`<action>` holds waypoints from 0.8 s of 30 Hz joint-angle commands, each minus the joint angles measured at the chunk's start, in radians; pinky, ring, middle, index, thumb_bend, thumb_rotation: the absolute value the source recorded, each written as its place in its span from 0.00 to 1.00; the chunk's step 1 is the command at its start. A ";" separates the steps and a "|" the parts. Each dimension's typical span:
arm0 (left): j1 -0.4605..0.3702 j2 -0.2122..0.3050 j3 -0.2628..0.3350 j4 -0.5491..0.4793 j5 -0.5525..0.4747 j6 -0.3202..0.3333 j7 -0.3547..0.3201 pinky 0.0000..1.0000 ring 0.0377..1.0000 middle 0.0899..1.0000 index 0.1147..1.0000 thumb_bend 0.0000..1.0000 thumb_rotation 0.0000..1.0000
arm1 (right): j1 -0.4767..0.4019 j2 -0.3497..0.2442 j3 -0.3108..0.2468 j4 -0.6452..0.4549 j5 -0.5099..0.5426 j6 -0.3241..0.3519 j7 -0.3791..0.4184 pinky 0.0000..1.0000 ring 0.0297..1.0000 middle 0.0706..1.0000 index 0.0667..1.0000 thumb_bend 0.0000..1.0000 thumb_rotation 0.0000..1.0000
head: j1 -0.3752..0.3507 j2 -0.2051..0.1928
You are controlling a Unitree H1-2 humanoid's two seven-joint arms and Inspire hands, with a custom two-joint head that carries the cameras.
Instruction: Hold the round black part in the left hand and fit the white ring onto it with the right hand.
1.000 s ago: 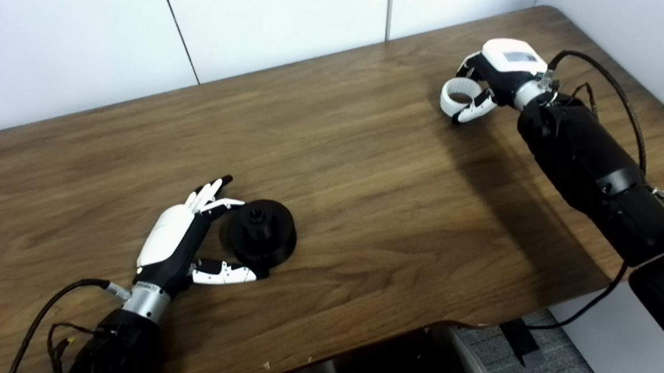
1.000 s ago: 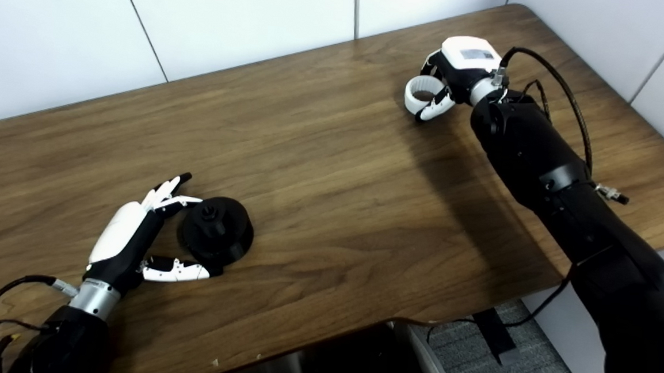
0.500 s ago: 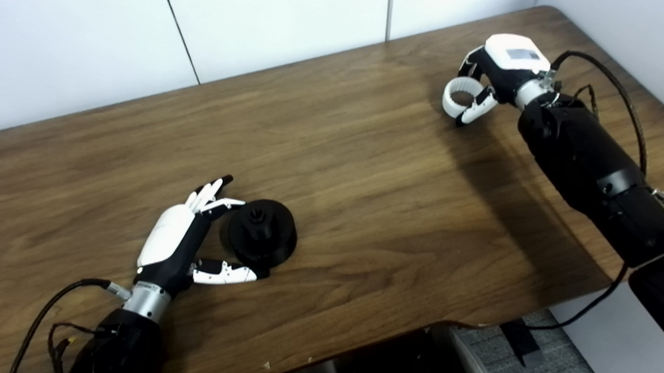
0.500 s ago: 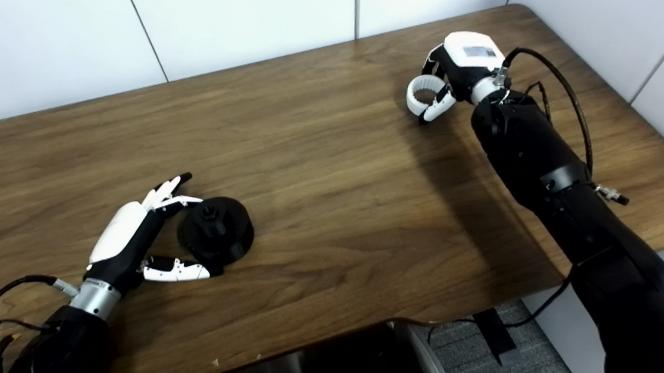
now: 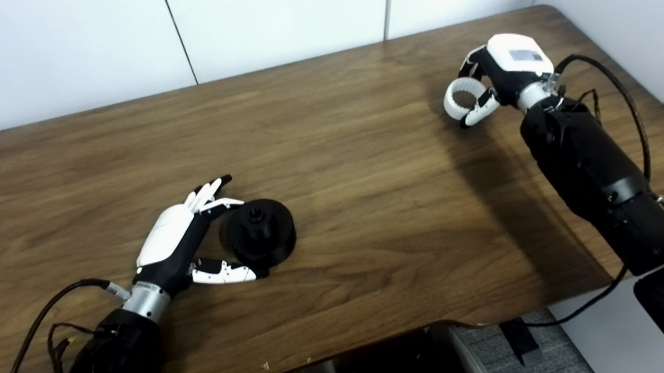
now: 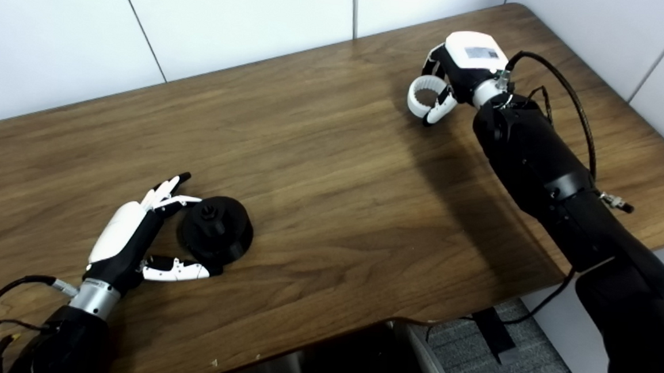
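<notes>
The round black part point(image 5: 260, 233) rests on the wooden table point(image 5: 366, 200) at the front left, with a small stub sticking up from its top. My left hand point(image 5: 181, 241) lies open beside it, fingers spread along its left side and thumb reaching under its front edge; I cannot tell whether they touch it. At the far right, my right hand point(image 5: 498, 67) is shut on the white ring point(image 5: 462, 99), held slightly above the tabletop between fingers and thumb. The ring's toothed inner face shows in the right eye view point(image 6: 425, 97).
White wall panels point(image 5: 261, 21) run behind the table. The table's front edge point(image 5: 357, 338) drops to a grey floor with a white box point(image 5: 622, 342) at the lower right. Cables trail from both forearms.
My right hand has lifted the white ring slightly and drawn it a little to the right. The left hand and the black part have not moved.
</notes>
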 commanded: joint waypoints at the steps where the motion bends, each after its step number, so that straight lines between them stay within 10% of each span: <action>1: -0.009 0.008 0.006 -0.004 0.002 0.015 0.001 1.00 1.00 1.00 0.65 1.00 0.41 | -0.049 -0.042 -0.026 -0.051 -0.024 0.017 -0.004 1.00 0.71 0.42 0.50 0.52 0.01 | -0.001 0.002; 24: -0.007 0.010 0.006 -0.005 0.002 0.019 0.000 1.00 1.00 1.00 0.65 1.00 0.40 | -0.070 -0.058 -0.068 -0.271 -0.091 0.010 0.068 1.00 0.68 0.44 0.48 0.52 0.01 | -0.003 0.004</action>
